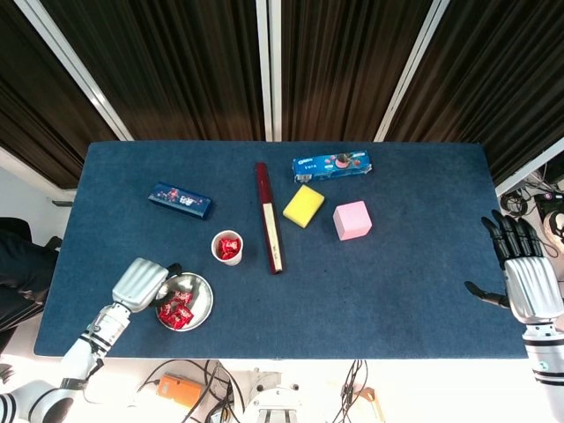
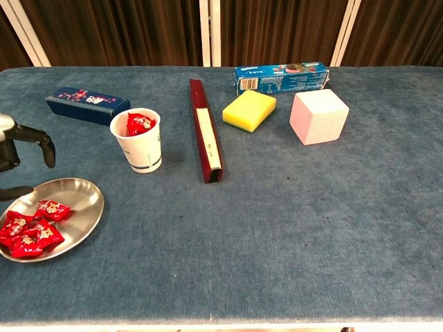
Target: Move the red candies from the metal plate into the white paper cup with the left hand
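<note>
The metal plate sits near the table's front left corner and holds several red candies. The white paper cup stands upright behind it with red candies piled to its rim. My left hand hovers at the plate's left edge, fingers spread and holding nothing. My right hand hangs open beyond the table's right edge, far from the plate and cup.
A long dark red box lies just right of the cup. Right of it are a yellow sponge, a pink cube and a blue cookie box. A dark blue box lies behind the cup.
</note>
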Motion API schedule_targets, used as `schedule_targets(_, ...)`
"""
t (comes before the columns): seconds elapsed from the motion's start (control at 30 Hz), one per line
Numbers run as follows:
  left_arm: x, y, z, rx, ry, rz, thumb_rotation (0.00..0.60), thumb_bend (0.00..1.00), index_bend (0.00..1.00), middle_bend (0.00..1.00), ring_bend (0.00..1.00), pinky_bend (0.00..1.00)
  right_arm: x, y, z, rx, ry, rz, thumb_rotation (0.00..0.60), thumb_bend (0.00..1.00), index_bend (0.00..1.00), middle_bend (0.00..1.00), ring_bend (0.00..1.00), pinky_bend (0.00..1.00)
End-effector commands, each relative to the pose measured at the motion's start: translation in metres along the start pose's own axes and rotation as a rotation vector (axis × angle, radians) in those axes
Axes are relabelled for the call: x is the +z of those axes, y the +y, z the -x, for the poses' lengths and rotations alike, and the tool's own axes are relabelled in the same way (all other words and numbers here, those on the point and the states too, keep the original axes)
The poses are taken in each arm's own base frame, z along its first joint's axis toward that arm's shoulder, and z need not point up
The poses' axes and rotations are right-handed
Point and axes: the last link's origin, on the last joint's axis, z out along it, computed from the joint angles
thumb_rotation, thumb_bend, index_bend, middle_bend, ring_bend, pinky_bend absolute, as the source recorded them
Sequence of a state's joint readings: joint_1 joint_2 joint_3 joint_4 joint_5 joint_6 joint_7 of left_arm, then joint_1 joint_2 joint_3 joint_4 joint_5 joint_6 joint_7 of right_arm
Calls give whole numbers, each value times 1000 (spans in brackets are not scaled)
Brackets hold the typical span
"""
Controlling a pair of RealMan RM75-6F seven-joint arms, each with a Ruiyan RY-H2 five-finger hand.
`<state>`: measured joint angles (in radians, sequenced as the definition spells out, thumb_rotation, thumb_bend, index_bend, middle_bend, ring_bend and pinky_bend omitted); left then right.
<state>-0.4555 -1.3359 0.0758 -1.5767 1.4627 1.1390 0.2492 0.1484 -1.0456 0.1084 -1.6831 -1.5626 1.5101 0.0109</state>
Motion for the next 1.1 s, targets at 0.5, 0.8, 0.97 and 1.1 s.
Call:
schedule_targets(0.5,1,9,25,-17,-57,-5,600,245,435,966,864,744,-2,1,0,-3,-3,12,600,165,0,64,0,21)
schedule_targets(0.8,2,12,36,-45,-82,-4,600,279,484,966,866,744,1,0,1,-3,-6,6,600,165,0,64,0,21)
schedule_targets(0.97,4,13,36,-60,-80,4,600,393,556,968,872,744,0,1,1,-2,-7,12,600,164,0,64,0,21)
schedule_targets(1.1,5,11,22,-90,-39,1,600,405,565,969,872,744,0,2,1,-1,-6,13,600,164,0,64,0,21)
